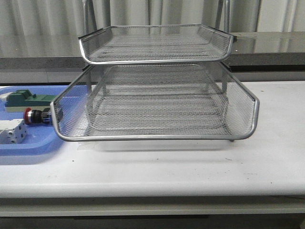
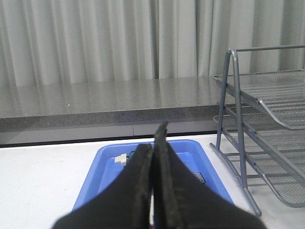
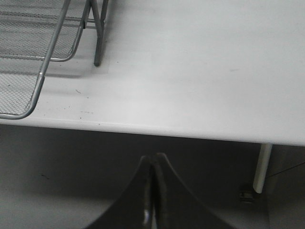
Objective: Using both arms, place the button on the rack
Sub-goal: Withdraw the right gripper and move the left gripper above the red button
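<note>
In the front view, the small push-button switch with a round red cap and black body (image 1: 37,116) is lying on its side in the flat blue plastic tray (image 1: 33,143), its long axis running roughly across the worktop with the red cap pointing away from the large silver wire-mesh rack (image 1: 157,102); it is sitting just beside the rack's lower rim, between a green block-shaped part (image 1: 26,100) and a white boxy part (image 1: 12,131). Neither arm is showing here. In the left wrist view, the left hand (image 2: 153,157) is hanging with its black fingers pressed together and holding nothing, and the blue tray is lying directly ahead of and below it, the rack off to one side; the button itself is partly hidden behind the fingers. In the right wrist view, the right hand (image 3: 152,164) is also closed and empty, hovering off the white worktop (image 3: 200,86) edge with only a rack corner ahead. Judging from this, the left hand is much nearer the button.
</note>
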`<state>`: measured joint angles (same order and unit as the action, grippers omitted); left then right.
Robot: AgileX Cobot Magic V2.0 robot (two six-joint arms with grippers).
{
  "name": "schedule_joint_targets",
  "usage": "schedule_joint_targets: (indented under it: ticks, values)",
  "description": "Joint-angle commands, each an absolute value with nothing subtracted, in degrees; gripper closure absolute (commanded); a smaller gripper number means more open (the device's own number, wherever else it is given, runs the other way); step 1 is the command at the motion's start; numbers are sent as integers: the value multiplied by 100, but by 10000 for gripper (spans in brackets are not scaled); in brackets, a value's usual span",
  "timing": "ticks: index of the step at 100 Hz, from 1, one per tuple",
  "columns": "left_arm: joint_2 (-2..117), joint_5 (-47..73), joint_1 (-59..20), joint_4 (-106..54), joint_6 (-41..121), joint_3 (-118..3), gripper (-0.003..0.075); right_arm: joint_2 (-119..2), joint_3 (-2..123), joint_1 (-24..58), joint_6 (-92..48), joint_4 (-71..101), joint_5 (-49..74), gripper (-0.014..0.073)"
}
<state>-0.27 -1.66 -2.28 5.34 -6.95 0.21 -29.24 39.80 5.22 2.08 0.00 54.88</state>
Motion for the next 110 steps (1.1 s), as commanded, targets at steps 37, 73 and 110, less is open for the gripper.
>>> schedule_joint_targets:
  ticks: [37,73,110]
  values:
    - [-207,-621,-209,515,-736,214,741,-2935,4182,502,213,-104,5144,662]
    - [-207,-715,-209,515,-736,214,741,-2935,4182,502,213,-104,5144,662]
    - [-207,-685,-209,179,-736,94,741,-2935,4182,502,213,-104,5144,662]
